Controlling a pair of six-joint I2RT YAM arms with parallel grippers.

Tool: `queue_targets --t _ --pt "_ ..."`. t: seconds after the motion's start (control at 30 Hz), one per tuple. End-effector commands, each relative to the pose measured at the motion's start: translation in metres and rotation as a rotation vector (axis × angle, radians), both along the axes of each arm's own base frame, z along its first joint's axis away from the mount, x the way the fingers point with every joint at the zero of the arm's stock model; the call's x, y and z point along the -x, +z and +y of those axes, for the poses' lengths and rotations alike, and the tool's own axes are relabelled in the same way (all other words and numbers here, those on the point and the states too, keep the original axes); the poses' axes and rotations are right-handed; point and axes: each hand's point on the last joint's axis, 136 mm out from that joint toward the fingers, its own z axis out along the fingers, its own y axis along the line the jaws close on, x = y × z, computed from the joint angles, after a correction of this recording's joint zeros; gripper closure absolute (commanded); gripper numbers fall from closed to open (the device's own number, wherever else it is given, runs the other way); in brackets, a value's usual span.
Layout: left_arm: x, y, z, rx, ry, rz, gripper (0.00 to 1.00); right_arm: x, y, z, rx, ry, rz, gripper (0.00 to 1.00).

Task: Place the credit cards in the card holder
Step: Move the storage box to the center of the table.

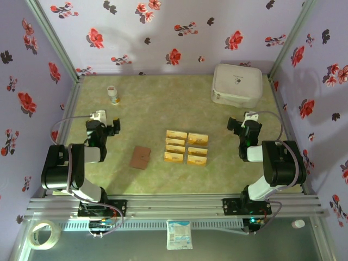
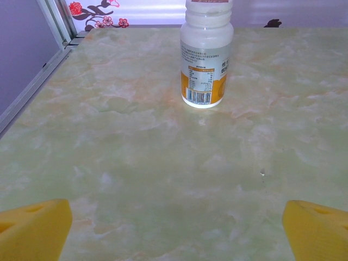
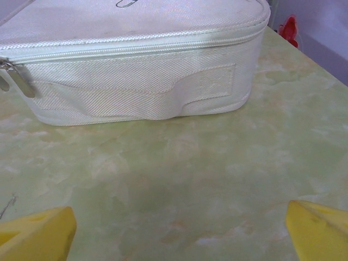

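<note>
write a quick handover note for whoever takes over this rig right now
Left gripper: open, empty, facing a bottle.
Right gripper: open, empty, facing the white case.
Cards: seven, flat in two columns at the centre between the arms, none picked up.
Holder: lies left of the cards, apart from them, and looks closed.
Done: nothing yet.
Left: open the holder and put all seven cards in.
</note>
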Motion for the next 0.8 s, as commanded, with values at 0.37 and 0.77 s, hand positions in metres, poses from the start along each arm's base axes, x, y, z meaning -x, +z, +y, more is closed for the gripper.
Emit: queue_targets --t 0.37,0.77 --pt "0.007 0.014 0.010 -0.005 0.053 -0.059 0.00 0.010 0.023 -0.009 0.008 -0.038 -0.093 0.01" --pt "0.016 0.077 0.027 0.072 0.221 -0.028 0.00 0.037 0.099 -0.024 -0.310 -0.287 0.073 0.01"
